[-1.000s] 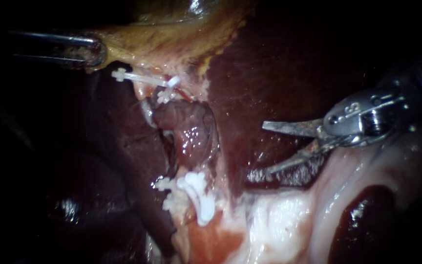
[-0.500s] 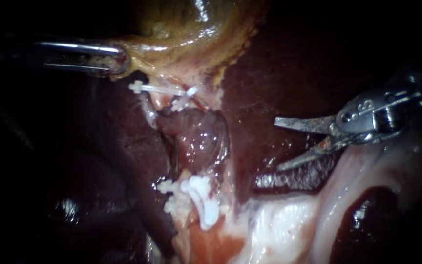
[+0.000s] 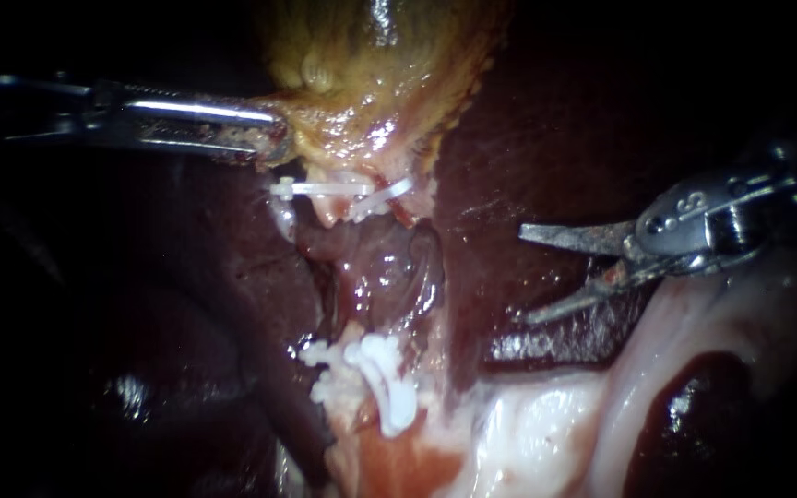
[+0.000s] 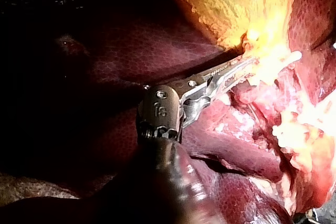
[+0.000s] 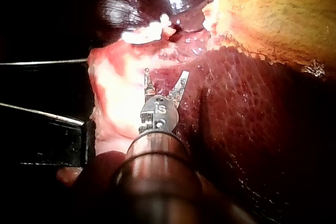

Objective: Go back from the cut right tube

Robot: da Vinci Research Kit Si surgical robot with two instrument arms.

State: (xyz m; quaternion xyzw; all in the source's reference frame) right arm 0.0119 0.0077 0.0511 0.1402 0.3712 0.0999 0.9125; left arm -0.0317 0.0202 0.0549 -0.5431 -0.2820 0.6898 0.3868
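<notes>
Step in hand: withdrawal of the right instrument (image 3: pixel 520 274) from the cut site. All places are taken from the gallbladder (image 3: pixel 371 83).

- Left instrument (image 3: pixel 267 140): jaws clenched on the gallbladder's lower edge, on the side its shaft comes from. The left wrist view agrees, with the jaws (image 4: pixel 239 69) biting the yellow margin and the tissue drawn taut.
- Upper clips (image 3: pixel 325 189): two white clips just under the gallbladder, one level and one slanted.
- Cut tube (image 3: pixel 332 214): a short pale stump hangs from the upper clips. There is an open gap below it, then the lower clips (image 3: pixel 371 369) clustered well under the gallbladder on the far stump. I cannot tell which stump is the right tube.
- Right instrument: well apart from the gallbladder, out over the liver (image 3: pixel 509 138). Its jaws are released and splayed wide with nothing between them, and reddish staining shows near the hinge. The right wrist view confirms the spread (image 5: pixel 165 80), tips pointing toward the clipped area with bare liver surface beneath.

Judgement: the retreat looks mostly done, since the jaws are clear of the clips and stumps.

Next move calls for:
- bringing the blades together;
- drawing straight back along the shaft, tips lifted off the liver surface;
- no sweep toward the pale tissue (image 3: pixel 528 433) beside it.
</notes>
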